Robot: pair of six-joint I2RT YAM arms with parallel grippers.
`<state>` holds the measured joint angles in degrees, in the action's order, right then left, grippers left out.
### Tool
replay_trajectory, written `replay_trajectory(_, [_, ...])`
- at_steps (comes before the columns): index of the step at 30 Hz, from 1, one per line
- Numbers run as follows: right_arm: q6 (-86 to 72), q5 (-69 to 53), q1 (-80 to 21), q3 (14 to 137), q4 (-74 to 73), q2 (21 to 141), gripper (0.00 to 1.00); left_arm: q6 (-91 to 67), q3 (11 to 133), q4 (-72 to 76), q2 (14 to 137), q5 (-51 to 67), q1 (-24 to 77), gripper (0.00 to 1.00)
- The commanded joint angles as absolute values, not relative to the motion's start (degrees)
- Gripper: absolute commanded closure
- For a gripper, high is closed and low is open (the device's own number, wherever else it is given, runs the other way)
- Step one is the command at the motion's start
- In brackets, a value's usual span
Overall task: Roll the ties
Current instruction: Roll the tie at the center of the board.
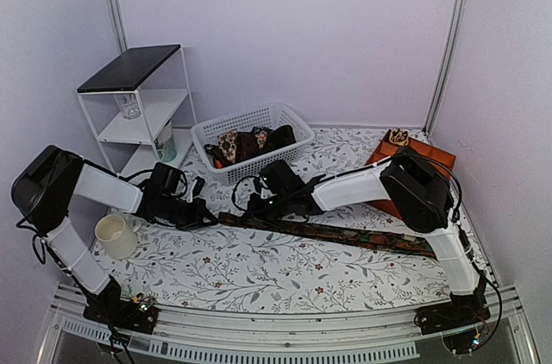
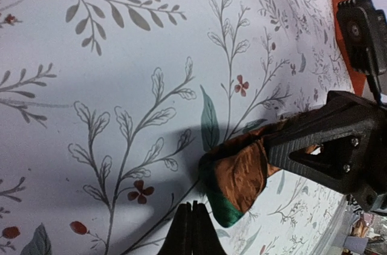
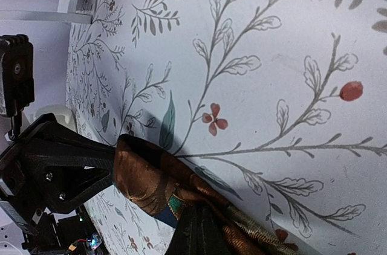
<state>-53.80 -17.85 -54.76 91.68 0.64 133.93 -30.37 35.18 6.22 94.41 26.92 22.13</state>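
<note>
A long brown, rust and green tie (image 1: 345, 235) lies diagonally across the flowered tablecloth. Its left end (image 2: 239, 173) is folded over. My right gripper (image 1: 252, 203) is shut on that folded end, and in the right wrist view (image 3: 202, 222) the fabric (image 3: 145, 176) bunches round its dark fingers. My left gripper (image 1: 200, 211) is shut and empty. Its fingertips (image 2: 192, 222) sit just left of the fold, apart from it. More ties (image 1: 250, 141) lie in the white basket (image 1: 285, 114). A rolled tan tie (image 1: 398, 136) sits on the orange box (image 1: 431, 157).
A cream cup (image 1: 115, 235) stands at the near left by my left arm. A white shelf unit (image 1: 129, 105) with a black top stands at the back left. The white basket is just behind both grippers. The orange box is at the back right.
</note>
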Motion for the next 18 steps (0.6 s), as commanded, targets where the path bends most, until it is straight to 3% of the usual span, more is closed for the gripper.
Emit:
replay_trajectory(1, [-54.05, -17.61, -55.24, 93.43, -1.41, 137.82, 1.00, -31.08, 35.22, 8.55, 95.31, 28.59, 22.96, 1.00])
replay_trajectory(18, [-54.87, -17.05, -55.71, 90.75, 0.45, 137.47, 1.00, -34.61, 33.61, 20.21, 96.51, 35.46, 23.35, 1.00])
